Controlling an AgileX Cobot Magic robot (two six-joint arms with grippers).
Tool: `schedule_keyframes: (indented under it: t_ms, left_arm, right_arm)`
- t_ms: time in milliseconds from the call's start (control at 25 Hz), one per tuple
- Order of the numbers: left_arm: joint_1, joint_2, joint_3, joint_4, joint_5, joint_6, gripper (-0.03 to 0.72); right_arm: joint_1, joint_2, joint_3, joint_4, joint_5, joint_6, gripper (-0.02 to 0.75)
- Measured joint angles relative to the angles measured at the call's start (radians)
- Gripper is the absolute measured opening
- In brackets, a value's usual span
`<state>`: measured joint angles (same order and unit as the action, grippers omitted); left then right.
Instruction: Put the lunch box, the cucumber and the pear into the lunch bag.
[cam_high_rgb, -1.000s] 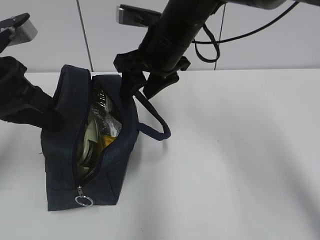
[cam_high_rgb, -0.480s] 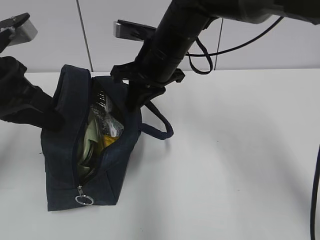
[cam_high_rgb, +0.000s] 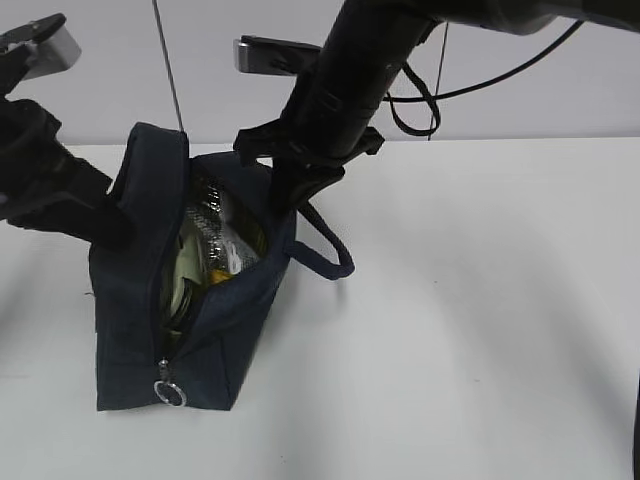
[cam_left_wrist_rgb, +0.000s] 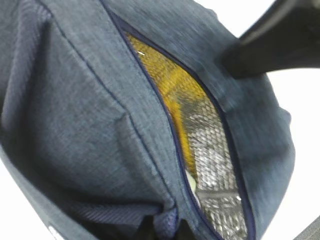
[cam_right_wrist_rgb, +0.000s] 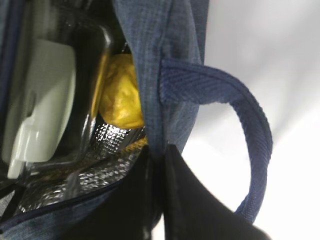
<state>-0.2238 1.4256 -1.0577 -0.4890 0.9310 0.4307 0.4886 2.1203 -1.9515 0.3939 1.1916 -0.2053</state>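
The dark navy lunch bag (cam_high_rgb: 130, 300) stands at the left of the table with its zipper open. Inside, the pale green lid of the lunch box (cam_high_rgb: 185, 275) and the yellow pear (cam_high_rgb: 222, 272) show against the silvery lining. The cucumber does not show. My left gripper (cam_high_rgb: 115, 225) is shut on a fold of the bag's left side (cam_left_wrist_rgb: 167, 227). My right gripper (cam_high_rgb: 285, 200) is shut on the bag's right wall (cam_right_wrist_rgb: 159, 150), beside the loop handle (cam_right_wrist_rgb: 250, 130). The right wrist view shows the lunch box (cam_right_wrist_rgb: 40, 100) and the pear (cam_right_wrist_rgb: 120, 92) just inside that wall.
The zipper's metal ring pull (cam_high_rgb: 170, 393) hangs at the bag's near end. The loop handle (cam_high_rgb: 330, 250) hangs in the air to the right of the bag. A pale wall runs behind the table.
My right gripper was already at the bag's right rim and is closed on it now. The rim moved right and the opening widened. The left arm and the bag's left side rose slightly.
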Motion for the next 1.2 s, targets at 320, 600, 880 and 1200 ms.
schedule_keyframes:
  t_ms: [320, 600, 880, 1200]
  left_arm:
    - [0.000, 0.100, -0.079, -0.015, 0.019, -0.003, 0.017]
    - [0.000, 0.129, -0.083, -0.018, -0.001, -0.003, 0.015]
    - [0.000, 0.194, -0.143, -0.018, 0.019, -0.003, 0.015]
    - [0.000, 0.211, -0.171, -0.013, 0.035, -0.003, 0.015]
  right_arm:
    - [-0.010, -0.025, 0.005, -0.022, 0.032, 0.006, 0.011]
    - [-0.014, -0.134, 0.208, 0.000, -0.044, -0.010, 0.011]
    - [-0.014, -0.284, 0.482, 0.070, -0.238, -0.079, 0.011]
    - [-0.014, -0.319, 0.513, 0.076, -0.324, -0.113, 0.064]
